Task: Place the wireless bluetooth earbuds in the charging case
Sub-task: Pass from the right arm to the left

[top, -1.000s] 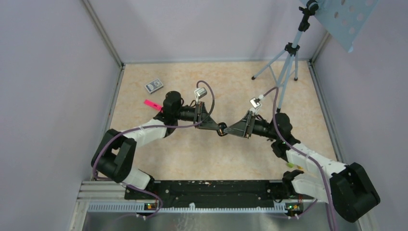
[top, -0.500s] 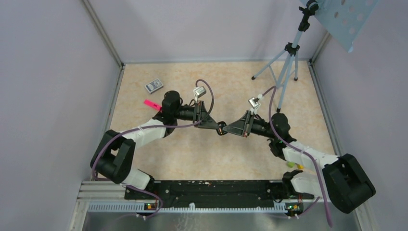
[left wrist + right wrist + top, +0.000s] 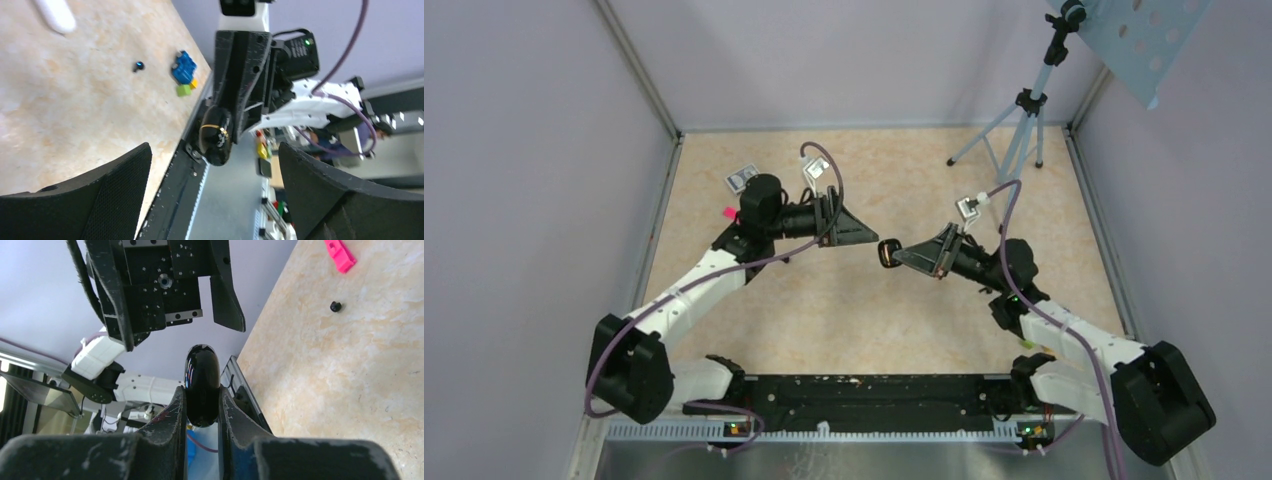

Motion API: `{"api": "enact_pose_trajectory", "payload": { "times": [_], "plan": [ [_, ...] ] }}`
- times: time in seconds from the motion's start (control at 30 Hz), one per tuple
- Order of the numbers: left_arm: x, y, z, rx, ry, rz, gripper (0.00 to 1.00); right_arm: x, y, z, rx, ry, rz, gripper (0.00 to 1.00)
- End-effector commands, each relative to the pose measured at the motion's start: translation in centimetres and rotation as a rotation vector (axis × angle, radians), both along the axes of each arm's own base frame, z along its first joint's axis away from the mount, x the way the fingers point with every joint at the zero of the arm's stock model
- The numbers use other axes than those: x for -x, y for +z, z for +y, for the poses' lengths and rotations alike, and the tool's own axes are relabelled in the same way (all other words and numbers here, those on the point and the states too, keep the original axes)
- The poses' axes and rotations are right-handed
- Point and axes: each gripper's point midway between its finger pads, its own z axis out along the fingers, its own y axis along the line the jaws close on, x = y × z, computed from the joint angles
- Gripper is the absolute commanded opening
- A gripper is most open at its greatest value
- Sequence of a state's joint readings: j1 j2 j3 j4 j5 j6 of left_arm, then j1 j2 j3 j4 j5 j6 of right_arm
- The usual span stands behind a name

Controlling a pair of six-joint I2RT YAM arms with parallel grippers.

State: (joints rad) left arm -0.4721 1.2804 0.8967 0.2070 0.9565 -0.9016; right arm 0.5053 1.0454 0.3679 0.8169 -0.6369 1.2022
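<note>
Pinching black oval charging case (image 3: 201, 371) mid-air in right tool (image 3: 201, 392), long side toward left tool (image 3: 860, 234), which faces the case spread wide, apart; tiny black piece (image 3: 335, 306), maybe an earbud, on worktop (image 3: 350, 390) beyond the case

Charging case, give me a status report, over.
Right claw shut on black oval charging case, held up off the table. Left claw open, empty, facing it. Nothing between the two.
</note>
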Motion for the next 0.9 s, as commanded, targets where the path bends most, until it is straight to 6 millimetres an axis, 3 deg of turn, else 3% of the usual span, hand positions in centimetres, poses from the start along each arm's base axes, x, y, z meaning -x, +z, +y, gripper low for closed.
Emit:
{"api": "enact_pose_trajectory", "payload": {
  "times": [0.0,0.1,0.17,0.4,0.87],
  "plan": [
    [-2.5,-1.0,1.8,-0.070,0.248,-0.071,0.99,-1.1,2.1,-0.9,-0.045,-0.096,-0.029,0.00],
    [-2.9,-0.5,2.9,-0.048,0.343,-0.142,0.99,-1.2,2.6,-1.1,-0.053,-0.114,-0.026,0.00],
    [-2.3,-0.2,2.8,-0.031,0.306,-0.152,0.98,-1.4,2.7,-1.3,-0.056,-0.128,-0.019,0.00],
    [1.1,-0.7,0.3,0.065,0.075,-0.044,0.99,-1.7,3.1,-1.2,-0.063,-0.131,-0.012,0.00],
    [2.3,0.9,-2.8,0.179,0.008,-0.086,0.80,-1.5,3.1,-1.0,-0.081,-0.115,-0.003,0.00]
  ]
}}
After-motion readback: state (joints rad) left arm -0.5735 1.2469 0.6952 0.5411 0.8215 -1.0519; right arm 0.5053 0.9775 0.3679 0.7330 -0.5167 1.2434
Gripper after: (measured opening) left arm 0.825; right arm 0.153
